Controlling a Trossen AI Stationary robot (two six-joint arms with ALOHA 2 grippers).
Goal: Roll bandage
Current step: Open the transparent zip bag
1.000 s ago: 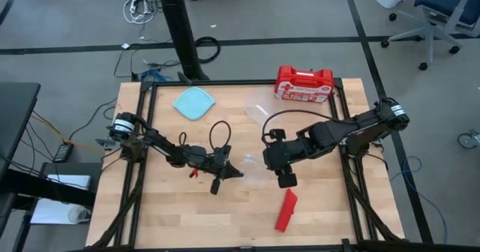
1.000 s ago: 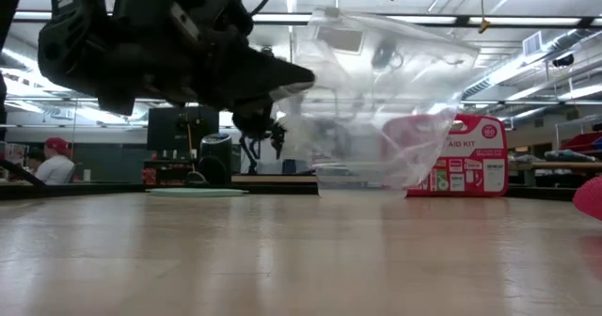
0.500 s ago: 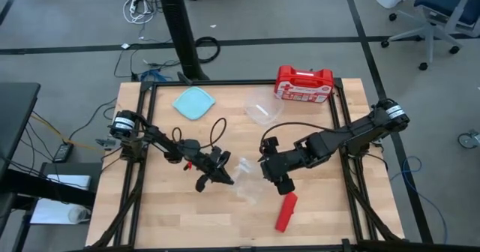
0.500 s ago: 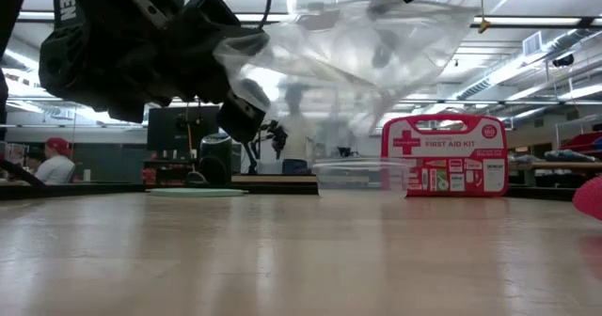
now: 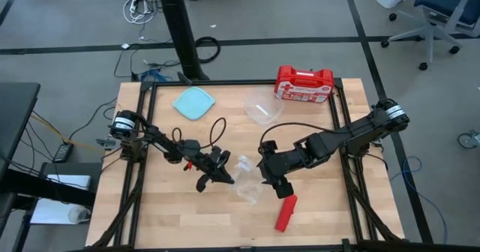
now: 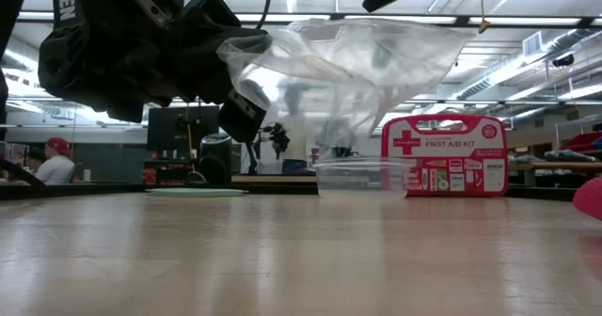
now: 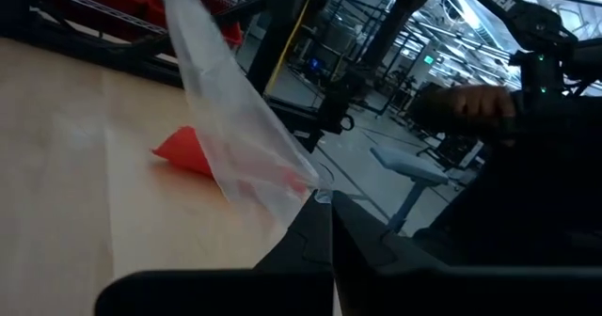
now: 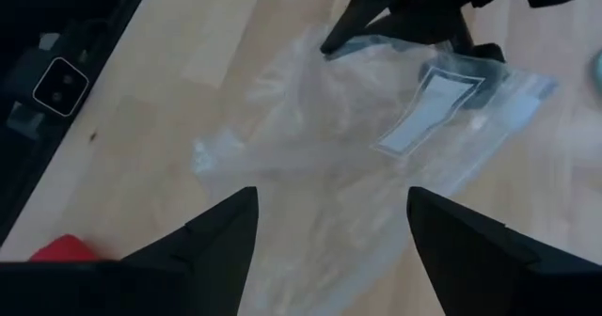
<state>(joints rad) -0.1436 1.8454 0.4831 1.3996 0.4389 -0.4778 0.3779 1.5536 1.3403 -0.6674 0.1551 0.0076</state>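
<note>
Right gripper (image 5: 271, 186) hangs partly open beside the red bandage (image 5: 286, 211), lying lengthwise near-to-far, while the left gripper (image 5: 223, 178), farther off, pinches a clear bag (image 5: 247, 178).

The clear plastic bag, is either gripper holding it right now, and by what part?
The left gripper is shut on the clear plastic bag, pinching one edge so it hangs above the table. The right gripper is open above the bag, holding nothing.
</note>
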